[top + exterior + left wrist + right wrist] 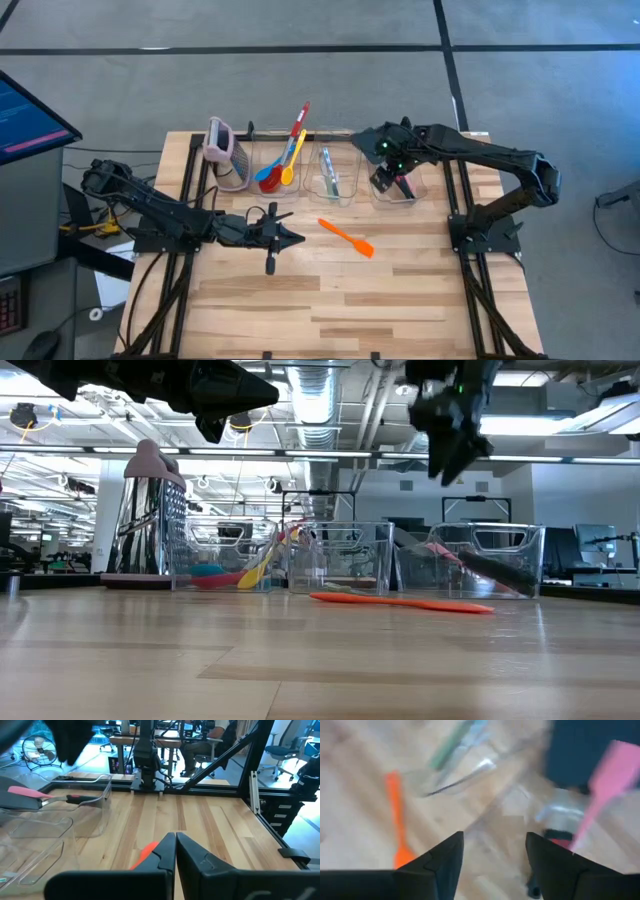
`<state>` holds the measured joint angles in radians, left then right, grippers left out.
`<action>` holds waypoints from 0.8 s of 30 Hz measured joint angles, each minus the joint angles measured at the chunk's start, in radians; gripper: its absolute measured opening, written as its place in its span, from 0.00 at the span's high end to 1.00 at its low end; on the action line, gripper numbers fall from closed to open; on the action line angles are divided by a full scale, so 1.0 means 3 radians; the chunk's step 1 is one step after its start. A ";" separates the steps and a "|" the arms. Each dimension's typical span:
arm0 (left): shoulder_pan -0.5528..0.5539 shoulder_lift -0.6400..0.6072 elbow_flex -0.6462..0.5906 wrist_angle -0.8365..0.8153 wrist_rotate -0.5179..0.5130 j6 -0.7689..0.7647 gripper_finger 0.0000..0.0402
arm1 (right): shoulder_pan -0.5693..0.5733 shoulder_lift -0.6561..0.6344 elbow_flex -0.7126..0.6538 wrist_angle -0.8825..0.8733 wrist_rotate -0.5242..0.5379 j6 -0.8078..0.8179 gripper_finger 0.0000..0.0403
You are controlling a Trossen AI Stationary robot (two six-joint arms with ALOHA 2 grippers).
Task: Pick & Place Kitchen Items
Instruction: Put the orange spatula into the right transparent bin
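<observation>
The orange spatula [347, 238] lies flat on the table in front of the bins, and also shows as the orange spatula [400, 601]. My left gripper [296, 238] hovers shut just left of it, raised above the table in the low view as my left gripper [262, 393]. In its wrist view my left gripper [175, 836] has the orange spatula [146, 853] just beyond its tips. My right gripper [384, 181] hangs open above the right bin [405, 190], holding nothing. That bin holds a pink spatula [612, 772] and a black spatula [500, 572].
The left bin [262, 175] holds red, blue and yellow spoons [283, 160]. A clear-teal tool [330, 172] lies in the middle bin. A pink-topped metal grater [222, 150] stands at the far left. Bare wood spreads toward the near edge.
</observation>
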<state>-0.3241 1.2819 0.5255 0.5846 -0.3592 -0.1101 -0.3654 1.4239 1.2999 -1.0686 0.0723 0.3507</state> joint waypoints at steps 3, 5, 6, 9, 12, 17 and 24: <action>0.0000 0.0000 0.0000 -0.0001 0.0000 0.0000 1.00 | 0.0352 0.0000 0.0125 -0.0044 -0.0074 -0.0150 0.53; 0.0000 0.0000 0.0000 -0.0001 0.0000 0.0000 1.00 | 0.0643 0.0000 0.0135 -0.0055 -0.0073 -0.0208 0.56; 0.0000 0.0000 0.0000 -0.0001 0.0001 0.0000 1.00 | 0.0789 0.0001 0.0133 -0.0058 -0.0073 -0.0209 0.58; 0.0000 0.0000 0.0000 -0.0001 0.0001 0.0000 1.00 | 0.1250 0.0001 0.0095 -0.0072 -0.0039 -0.0186 0.65; 0.0000 0.0000 0.0000 -0.0001 0.0000 0.0000 1.00 | 0.1721 0.0003 -0.0020 0.0090 0.0356 0.0054 0.72; 0.0000 0.0000 0.0000 -0.0001 0.0000 0.0000 1.00 | 0.2392 0.0006 -0.0194 0.0198 0.1238 0.0685 0.82; 0.0000 0.0000 0.0000 -0.0001 0.0001 0.0000 1.00 | 0.2931 0.0006 -0.0574 0.0456 0.1682 0.1401 0.89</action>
<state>-0.3241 1.2821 0.5255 0.5842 -0.3589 -0.1101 0.5140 1.4258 1.1276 -0.9317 0.5770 0.7709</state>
